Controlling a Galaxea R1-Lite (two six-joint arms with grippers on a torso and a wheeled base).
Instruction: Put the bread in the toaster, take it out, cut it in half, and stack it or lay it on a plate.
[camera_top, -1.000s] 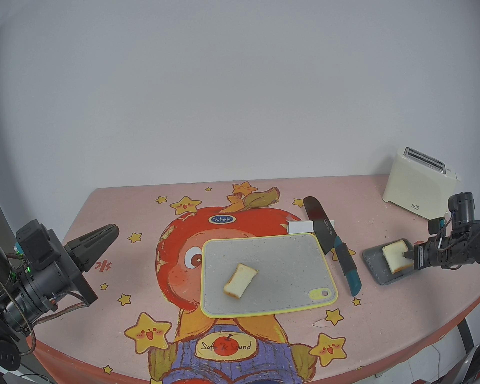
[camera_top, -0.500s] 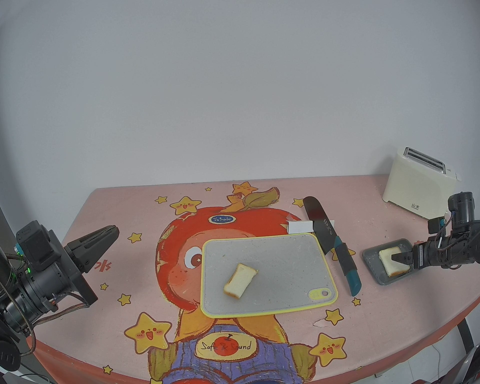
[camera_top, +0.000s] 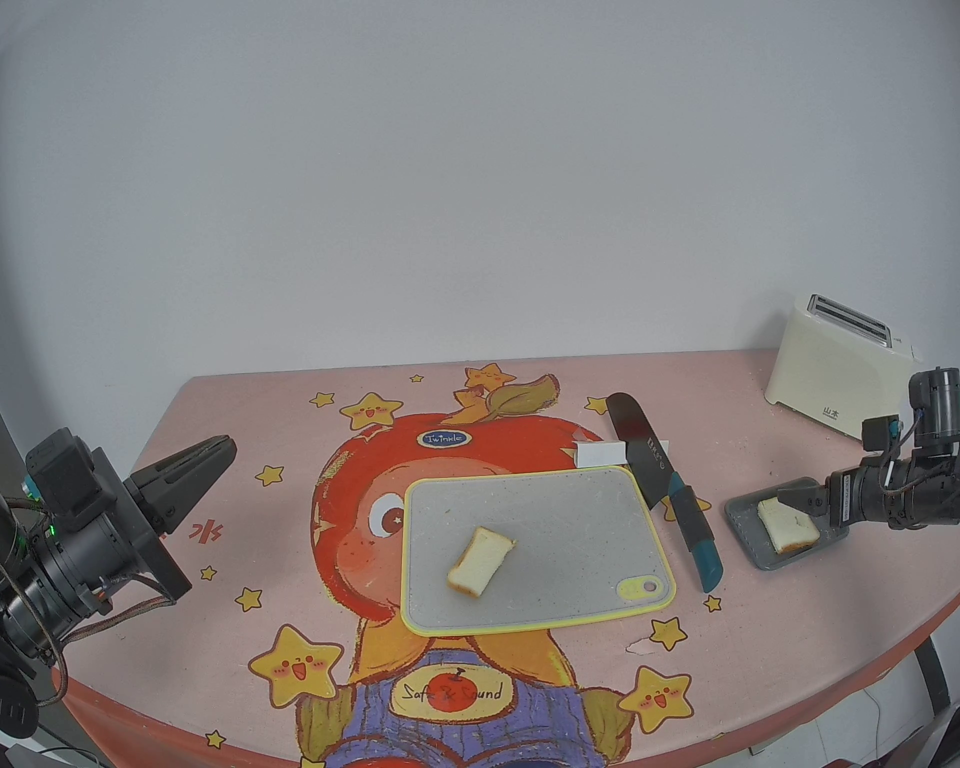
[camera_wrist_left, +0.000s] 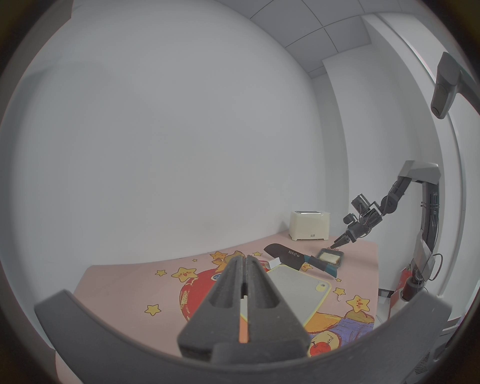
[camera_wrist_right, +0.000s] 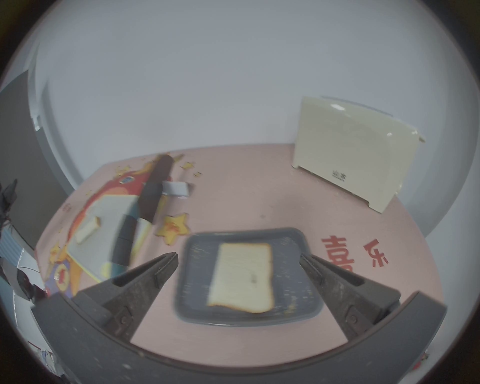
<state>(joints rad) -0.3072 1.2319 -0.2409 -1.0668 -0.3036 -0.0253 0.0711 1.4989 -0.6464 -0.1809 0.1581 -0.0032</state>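
Observation:
One bread half (camera_top: 481, 561) lies on the grey cutting board (camera_top: 580, 520) at the table's middle. A second bread half (camera_top: 787, 524) lies flat on the small grey plate (camera_top: 748, 508) at the right. My right gripper (camera_top: 800, 497) hovers just right of and above that plate, open; in its wrist view the gripper (camera_wrist_right: 237, 257) has its fingers spread wide on either side of the bread half (camera_wrist_right: 244, 282), apart from it. My left gripper (camera_top: 222, 450) is shut and empty over the table's left edge. The cream toaster (camera_top: 838, 365) stands at the back right.
A dark knife (camera_top: 668, 485) with a teal handle lies between the board and the plate, its blade resting on a small white block (camera_top: 600, 453). The table's front edge curves close below the plate. The wall stands right behind the toaster.
The right gripper held the bread half tilted over the plate, let it down flat, opened, and drew back up and to the right. The left arm shifted slightly.

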